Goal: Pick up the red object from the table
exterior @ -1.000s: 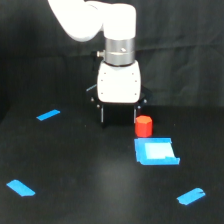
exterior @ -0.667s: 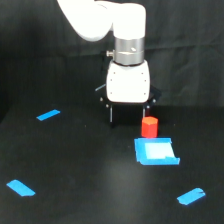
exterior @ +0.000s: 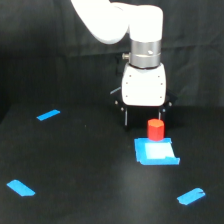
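Desk (exterior: 90, 170): wide matte black surface, seen from the exterior view, backed by a black cloth (exterior: 40, 55).

Red object (exterior: 155, 129): small stubby red cylinder, upright on the desk, toward the exterior view's right of the middle. It is seen touching or just overlapping the far edge of the blue square (exterior: 156, 152), which lies flat on the desk on the near side of it.

Arm (exterior: 127, 22): white, entering from the top of the view, ending in a silver wrist ring (exterior: 145, 52) and a white boxy housing (exterior: 144, 89).

Gripper (exterior: 143, 116): dark fingers (exterior: 125, 116) are seen reaching down from under the housing, spread apart, nothing held between them. It is placed just behind the red object; the object is seen before the side of the gripper toward the exterior view's right. Contact with the object cannot be told.

Blue tape strips: one (exterior: 48, 114) toward the far edge on the exterior view's left, one (exterior: 20, 187) near the front corner on that side, one (exterior: 191, 196) near the front edge on the exterior view's right.
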You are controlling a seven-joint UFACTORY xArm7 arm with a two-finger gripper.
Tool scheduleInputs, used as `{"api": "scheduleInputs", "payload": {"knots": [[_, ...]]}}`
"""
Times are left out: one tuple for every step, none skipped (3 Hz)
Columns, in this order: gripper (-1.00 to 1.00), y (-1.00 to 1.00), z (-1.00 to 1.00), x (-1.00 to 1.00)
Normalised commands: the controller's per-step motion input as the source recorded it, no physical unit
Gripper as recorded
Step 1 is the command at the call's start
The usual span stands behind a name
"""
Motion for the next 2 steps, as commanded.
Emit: {"api": "scheduleInputs", "payload": {"knots": [[0.87,-0.31,-0.43,0.24],[0.67,-0.43,-0.33,0.11]]}}
